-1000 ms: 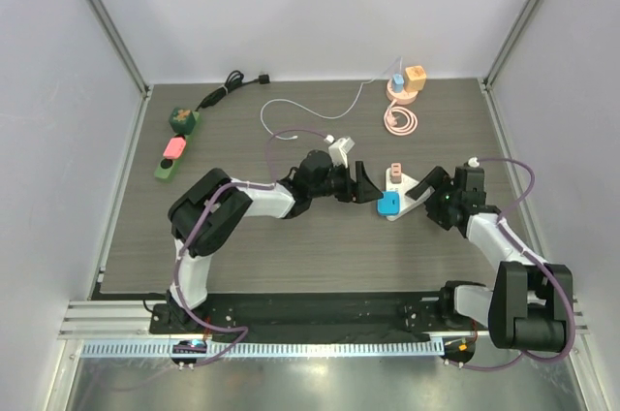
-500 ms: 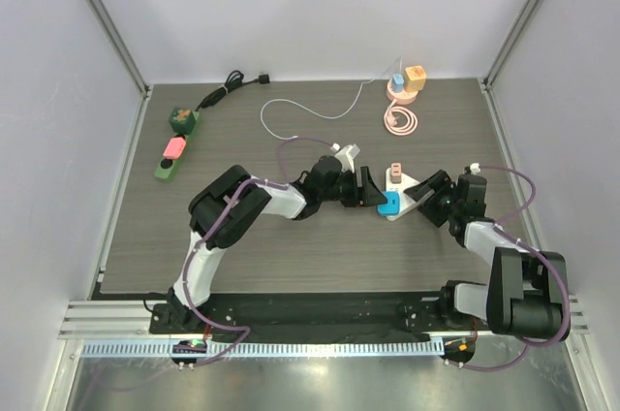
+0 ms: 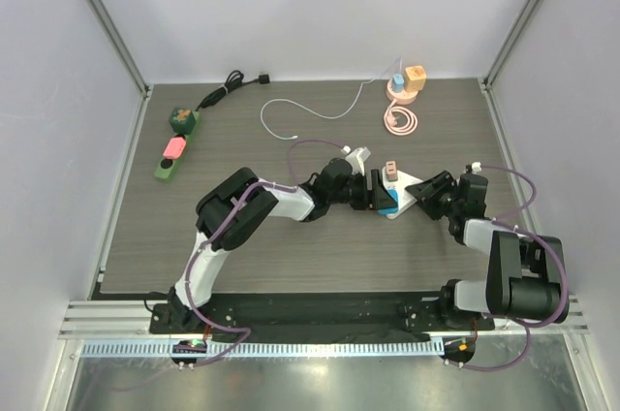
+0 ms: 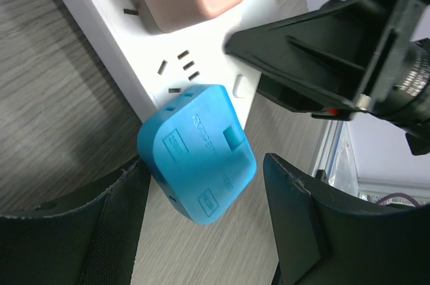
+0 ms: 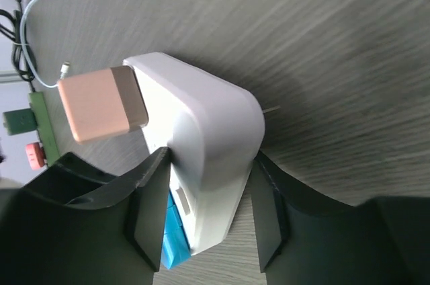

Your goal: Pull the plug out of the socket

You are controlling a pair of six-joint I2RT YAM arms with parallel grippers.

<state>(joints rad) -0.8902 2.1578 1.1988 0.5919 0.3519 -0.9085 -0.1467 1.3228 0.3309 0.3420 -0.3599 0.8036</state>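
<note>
Two plugs sit in the white socket strip (image 5: 201, 117) mid-worktop (image 3: 291, 261): a pink charger (image 5: 101, 103) and the blue plug (image 4: 195, 154). My right pincer (image 5: 208, 171) clamps the strip's end, I judge to brace it; my left pincer (image 4: 203, 167) straddles the blue plug, released, poised for the pull

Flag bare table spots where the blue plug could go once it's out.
Free: near-edge band between left arm and right arm; near-left corner, between the green power strip and the near edge; right side, between the pink coiled cable and right arm. Crowded: centre, both arms at the white socket strip and blue plug.
</note>
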